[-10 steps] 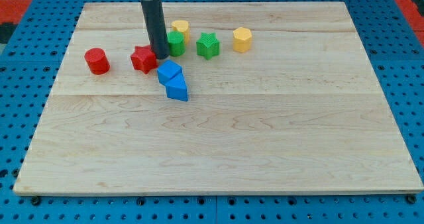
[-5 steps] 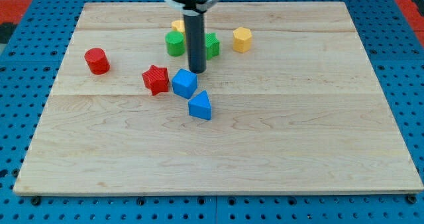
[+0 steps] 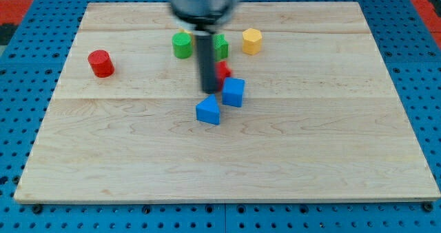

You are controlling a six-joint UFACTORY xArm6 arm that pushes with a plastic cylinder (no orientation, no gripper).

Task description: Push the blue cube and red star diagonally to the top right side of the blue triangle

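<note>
Our rod stands near-vertical at upper centre of the frame, motion-blurred, with my tip (image 3: 209, 90) resting on the wooden surface (image 3: 310, 157) just above the blue triangle (image 3: 208, 112) and just left of the blue cube (image 3: 233, 92). No fingers exist on this rig, so no spread or pinch applies. The red star (image 3: 222, 70) sits right behind the rod, largely hidden, above the cube. Cube and star both lie up and right of the triangle, apparently because the rod is shoving them from their left flank; we judge the task close to done. Red cylinder (image 3: 101, 63), green cylinder (image 3: 182, 45), a half-hidden green block (image 3: 220, 45) and yellow block (image 3: 252, 41) stand clear.
</note>
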